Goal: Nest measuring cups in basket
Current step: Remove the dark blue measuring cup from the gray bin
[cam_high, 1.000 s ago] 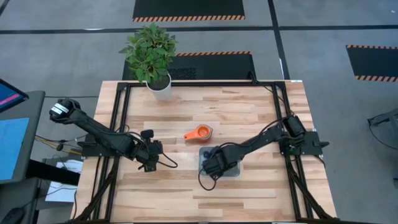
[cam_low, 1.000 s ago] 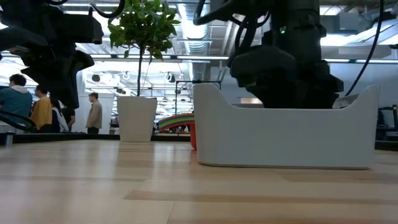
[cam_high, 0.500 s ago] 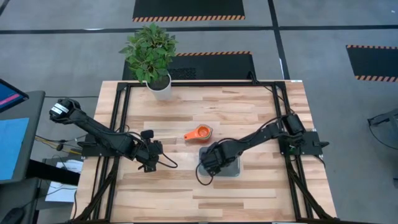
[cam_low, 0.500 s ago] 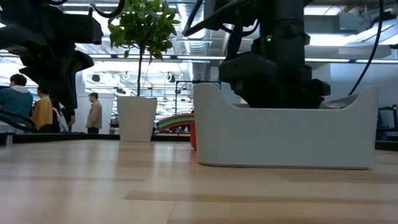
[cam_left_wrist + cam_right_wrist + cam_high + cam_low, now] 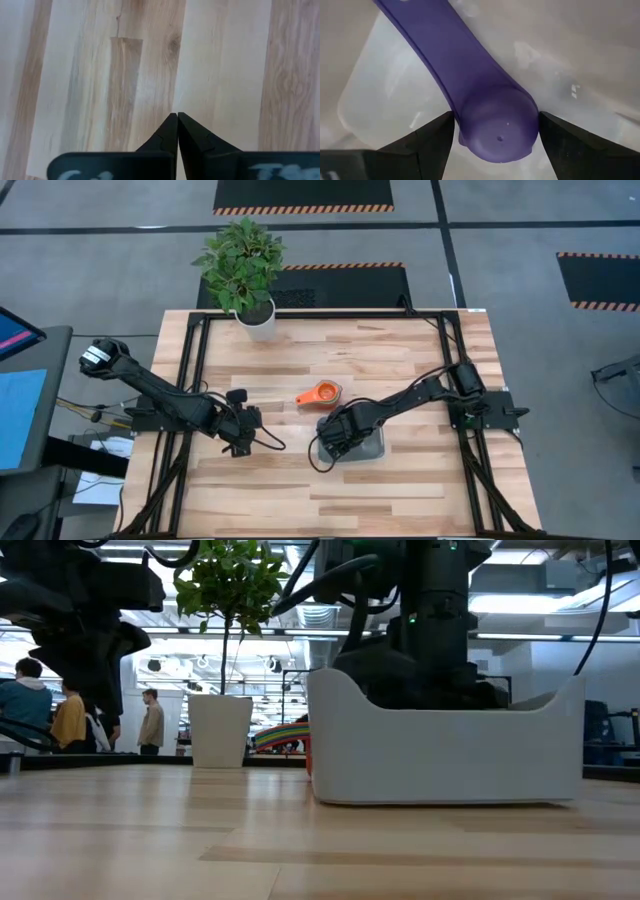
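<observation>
R fingers [image 5: 495,131] spread wide inside basket [image 5: 372,452], straddling dark blue cup [image 5: 497,127], unheld; handle runs ahead and to the left. L fingers [image 5: 177,131] shut, empty.

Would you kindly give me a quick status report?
Right gripper open inside basket, straddling dark blue cup. Left gripper shut, parked over bare table. Orange cup outside basket.

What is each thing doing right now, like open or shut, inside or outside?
Left gripper: shut, empty, above bare table.
Right gripper: open, down in the basket, fingers either side of the dark blue cup.
Dark blue cup: upside down inside basket.
Orange cup: on table, outside basket.
</observation>
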Tool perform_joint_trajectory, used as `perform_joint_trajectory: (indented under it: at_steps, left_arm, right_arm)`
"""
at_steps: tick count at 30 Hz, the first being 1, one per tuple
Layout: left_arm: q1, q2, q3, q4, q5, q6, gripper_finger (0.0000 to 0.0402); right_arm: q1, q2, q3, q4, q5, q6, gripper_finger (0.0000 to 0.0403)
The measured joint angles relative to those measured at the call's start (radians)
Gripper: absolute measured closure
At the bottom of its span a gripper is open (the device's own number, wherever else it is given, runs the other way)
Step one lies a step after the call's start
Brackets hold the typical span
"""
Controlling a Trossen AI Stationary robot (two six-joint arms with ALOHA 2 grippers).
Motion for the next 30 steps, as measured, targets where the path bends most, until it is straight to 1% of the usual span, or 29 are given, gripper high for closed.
perform_joint_trajectory:
  at_steps: [5, 8, 18, 21, 30]
  left_arm:
    - [0.000, 0.000, 0.000, -0.001, 0.007, 0.004, 0.0401]
    - [0.000, 0.000, 0.000, -0.001, 0.007, 0.005, 0.0401]
    - [0.000, 0.000, 0.000, -0.001, 0.007, 0.008, 0.0401]
    - [0.000, 0.000, 0.000, -0.001, 0.007, 0.008, 0.0401]
    - [0.000, 0.000, 0.000, -0.001, 0.006, 0.007, 0.0401]
  right_arm:
    - [-0.001, 0.012, 0.000, -0.004, -0.003, -0.007, 0.0098]
    - [-0.001, 0.013, 0.000, -0.004, -0.010, -0.006, 0.0106]
    - [-0.001, 0.016, -0.001, -0.005, -0.021, 0.000, 0.0161]
    - [-0.001, 0.019, 0.024, -0.032, -0.028, -0.007, 0.0174]
    - [-0.001, 0.027, 0.079, -0.096, -0.023, -0.050, 0.0175]
